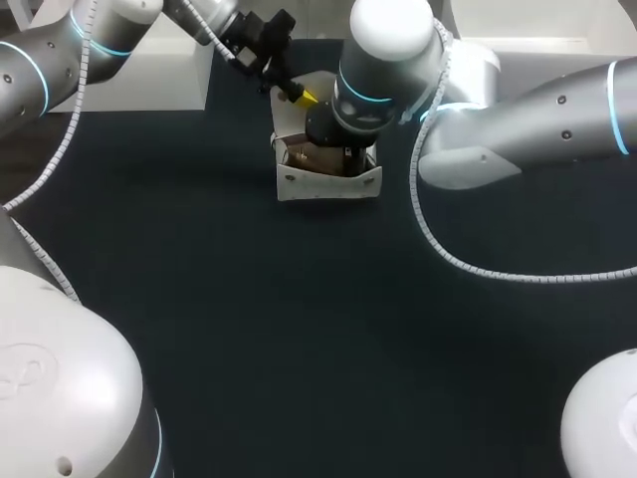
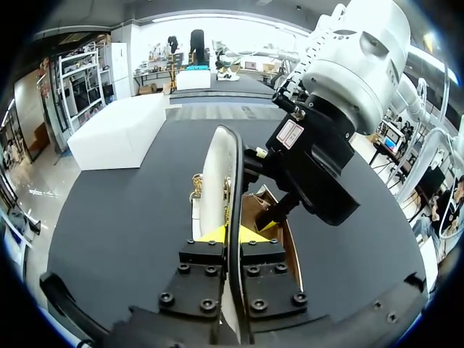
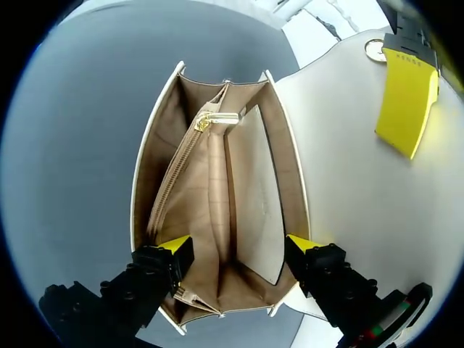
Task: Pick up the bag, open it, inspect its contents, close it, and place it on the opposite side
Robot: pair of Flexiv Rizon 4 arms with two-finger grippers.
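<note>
A white bag [image 1: 328, 184] with a tan lining stands open at the table's far middle. My left gripper [image 2: 232, 233] is shut on the bag's raised white flap [image 2: 214, 174] and holds it up behind the opening. My right gripper [image 3: 239, 246] points down at a slant into the bag's mouth, open, with its fingertips [image 3: 174, 245] near the two side walls. Inside the bag [image 3: 217, 188] I see a zipped tan pocket and a white divider. In the head view my right wrist [image 1: 373, 70] hides its fingers. One yellow tip of the left gripper [image 1: 299, 95] shows against the flap.
A white block [image 1: 149, 80] sits on the table at the back left, and another pale block [image 1: 537, 45] lies at the back right. Dark tabletop [image 1: 318, 329] stretches in front of the bag and to both sides.
</note>
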